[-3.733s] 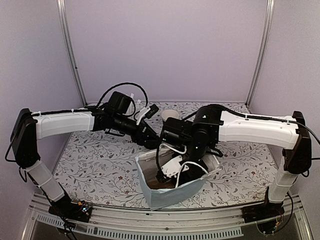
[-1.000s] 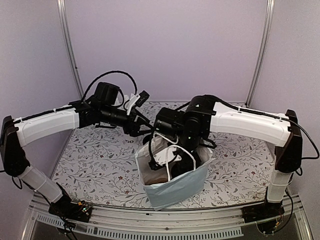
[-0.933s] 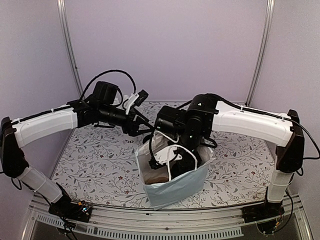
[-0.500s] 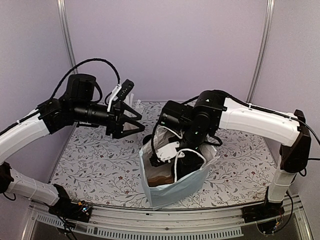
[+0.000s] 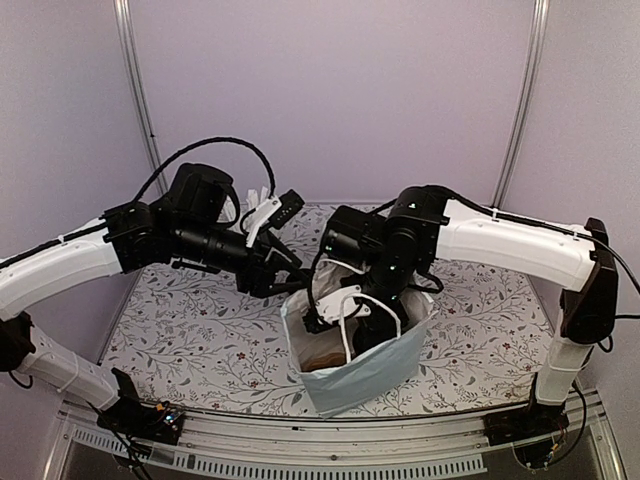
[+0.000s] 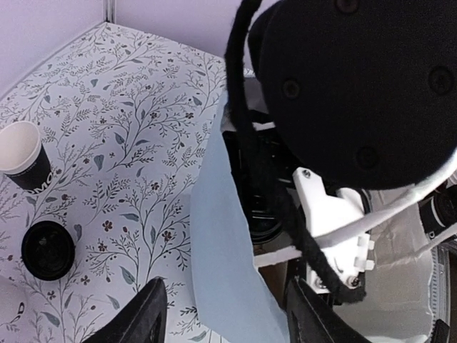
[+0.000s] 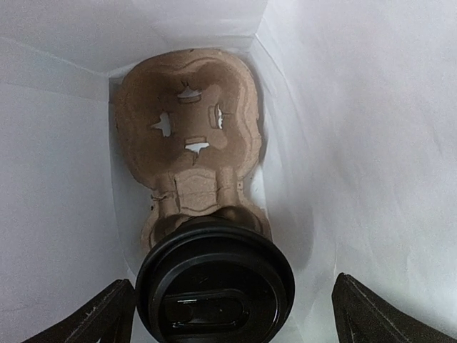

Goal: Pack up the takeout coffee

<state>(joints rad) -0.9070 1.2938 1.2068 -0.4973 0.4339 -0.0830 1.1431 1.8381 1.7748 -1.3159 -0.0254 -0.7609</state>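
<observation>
A takeout coffee cup with a black lid sits in the near slot of a brown cardboard carrier at the bottom of the pale blue bag. My right gripper is down inside the bag, open, one finger on each side of that cup. Another takeout coffee cup, black with a cream inside and no lid, stands on the table behind the bag. My left gripper is open and straddles the bag's left wall near the rim.
A loose flat black lid lies on the flowered tablecloth near the open cup. The right arm's black wrist and cable fill the bag's mouth. The bag's white handles loop over the right gripper.
The left arm swung up and away to the left, then came back to the bag's rim with its jaws narrower. The right gripper stayed in the bag and opened wider.
</observation>
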